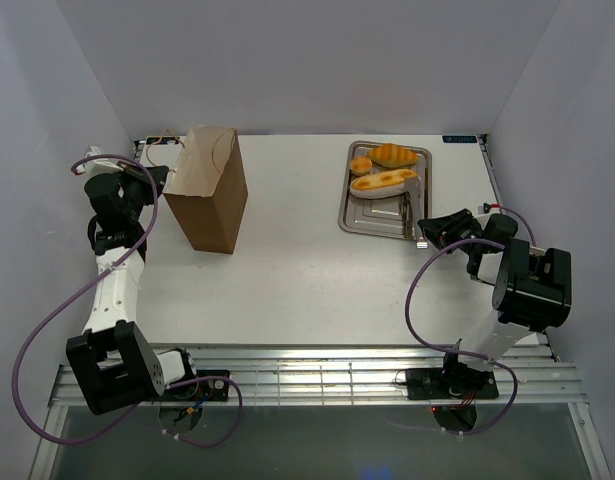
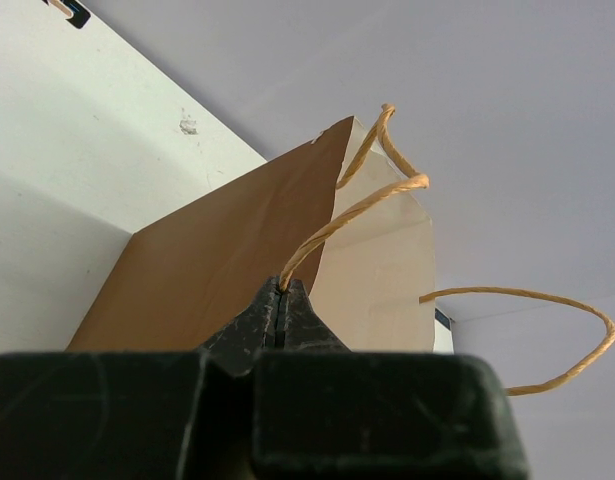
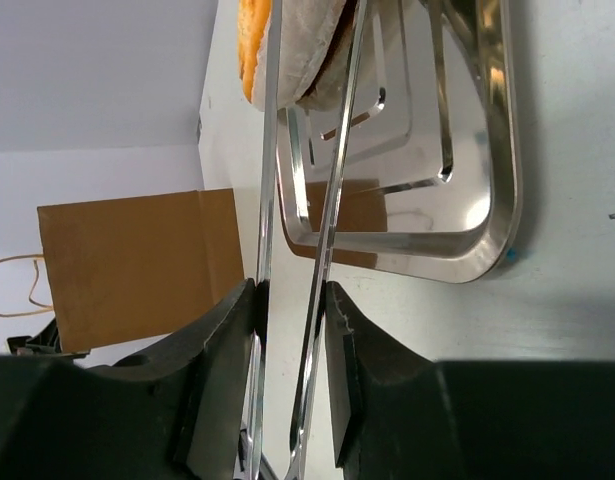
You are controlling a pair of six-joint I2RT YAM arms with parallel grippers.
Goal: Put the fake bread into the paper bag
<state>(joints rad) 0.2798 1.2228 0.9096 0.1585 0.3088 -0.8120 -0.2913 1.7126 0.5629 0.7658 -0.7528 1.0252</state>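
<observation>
The brown paper bag [image 1: 212, 185] stands upright at the back left and also shows in the right wrist view [image 3: 137, 260]. My left gripper [image 1: 160, 181] is shut on its string handle [image 2: 357, 205], with the bag [image 2: 217, 270] right in front of it. The croissant [image 1: 395, 154], the small bun [image 1: 361, 165] and the baguette [image 1: 384, 180] lie on the steel tray [image 1: 372, 215]. The big oval loaf is out of view. My right gripper [image 3: 292, 300] is shut on the silver tongs [image 3: 336, 200], whose tips close round a pale-edged loaf [image 3: 297, 50] over the tray [image 3: 487, 200].
White walls close in the table on the left, back and right. The tray's near half shows bare metal. The right gripper [image 1: 427, 228] sits at the tray's near right corner. Purple cables hang beside both arms.
</observation>
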